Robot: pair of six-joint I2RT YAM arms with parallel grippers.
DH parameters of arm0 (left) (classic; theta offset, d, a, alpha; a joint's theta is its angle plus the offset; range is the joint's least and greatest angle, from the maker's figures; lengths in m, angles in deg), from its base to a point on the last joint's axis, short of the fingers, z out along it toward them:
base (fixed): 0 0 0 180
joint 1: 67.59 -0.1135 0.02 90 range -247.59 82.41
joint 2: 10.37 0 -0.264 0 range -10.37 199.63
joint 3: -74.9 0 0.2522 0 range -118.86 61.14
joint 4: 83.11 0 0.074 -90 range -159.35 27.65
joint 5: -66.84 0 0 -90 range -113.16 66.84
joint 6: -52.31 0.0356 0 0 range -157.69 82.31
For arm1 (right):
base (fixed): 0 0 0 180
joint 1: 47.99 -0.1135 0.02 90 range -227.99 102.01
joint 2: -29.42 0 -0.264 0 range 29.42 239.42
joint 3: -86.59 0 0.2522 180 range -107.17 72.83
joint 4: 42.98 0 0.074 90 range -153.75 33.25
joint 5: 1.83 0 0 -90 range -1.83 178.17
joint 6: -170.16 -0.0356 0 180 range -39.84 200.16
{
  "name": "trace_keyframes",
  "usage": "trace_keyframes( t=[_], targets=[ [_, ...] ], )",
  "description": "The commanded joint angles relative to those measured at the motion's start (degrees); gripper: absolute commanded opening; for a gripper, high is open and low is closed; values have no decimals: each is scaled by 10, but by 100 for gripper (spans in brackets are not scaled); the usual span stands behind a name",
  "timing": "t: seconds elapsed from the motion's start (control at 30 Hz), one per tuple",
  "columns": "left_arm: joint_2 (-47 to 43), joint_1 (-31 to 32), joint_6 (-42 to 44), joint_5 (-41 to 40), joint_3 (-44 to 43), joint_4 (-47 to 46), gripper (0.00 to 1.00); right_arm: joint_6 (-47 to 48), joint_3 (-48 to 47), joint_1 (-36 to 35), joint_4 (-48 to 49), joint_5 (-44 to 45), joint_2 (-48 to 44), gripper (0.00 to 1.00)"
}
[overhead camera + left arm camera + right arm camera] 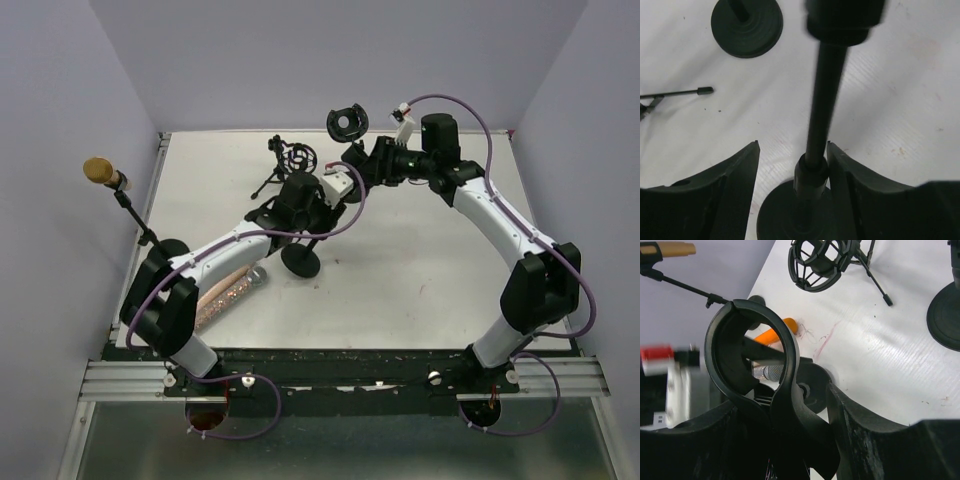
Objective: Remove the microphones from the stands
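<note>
Low on the left of the top view a glittery pinkish microphone [225,290] with a silver grille lies flat on the white table [420,260], clear of any stand; just beyond it, toward the middle, the left gripper [793,143] straddles the upright pole [822,100] of a stand, its jaws parted, a gap showing on the left side of the pole, above the stand's round base [785,215]; a second round base [746,22] sits in the upper left of the left wrist view; further up, a shock mount [820,262] stands on a small tripod; at top centre the right gripper [782,397] clamps a black ring-shaped clip [790,365], held off the table; at the far left edge a gold-headed microphone [100,170] sits on a boom stand [135,215].
</note>
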Motion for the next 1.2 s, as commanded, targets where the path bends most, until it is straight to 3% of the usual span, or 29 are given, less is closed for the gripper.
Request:
trace_keyframes(
  t=[0.0, 0.13, 0.2, 0.33, 0.57, 0.6, 0.67, 0.73, 0.77, 0.87, 0.97, 1.07, 1.13, 1.17],
  targets=[
    [-67, -81, -9, 185, 17, 5, 70, 61, 38, 5, -46, 7, -17, 0],
    [-65, -143, 35, 423, 9, 44, 71, 101, 59, 5, -35, 2, -34, 0],
    [-49, -156, 73, 500, -9, 74, 72, 120, 68, 4, -34, -6, -41, 1],
    [8, -155, 142, 537, -52, 150, 69, 128, 82, 5, -33, -11, -48, 1],
    [65, -143, 158, 499, -66, 126, 63, 123, 83, 5, -27, -23, -51, 0],
    [69, -140, 171, 490, -69, 136, 59, 122, 83, 5, -27, -23, -53, 0],
    [78, -139, 173, 480, -76, 139, 38, 123, 81, 5, -28, -23, -54, 0],
    [77, -138, 172, 480, -83, 151, 9, 121, 78, 6, -30, -21, -55, 1],
    [70, -138, 156, 479, -84, 146, 0, 119, 77, 5, -30, -20, -55, 0],
    [20, -130, 71, 435, -60, 72, 0, 100, 71, 6, -30, -18, -56, 1],
    [-67, -78, 20, 235, -22, -5, 0, 68, 64, 4, -30, -9, -54, 0],
    [-120, 3, 62, -74, 31, -95, 0, 28, 62, 11, -26, -13, -43, 0],
    [-118, 42, 110, -166, 58, -149, 0, 2, 63, 17, -26, -9, -34, 0],
    [-109, 46, 124, -157, 55, -138, 0, -11, 65, 21, -26, -7, -28, 0]
  ],
)
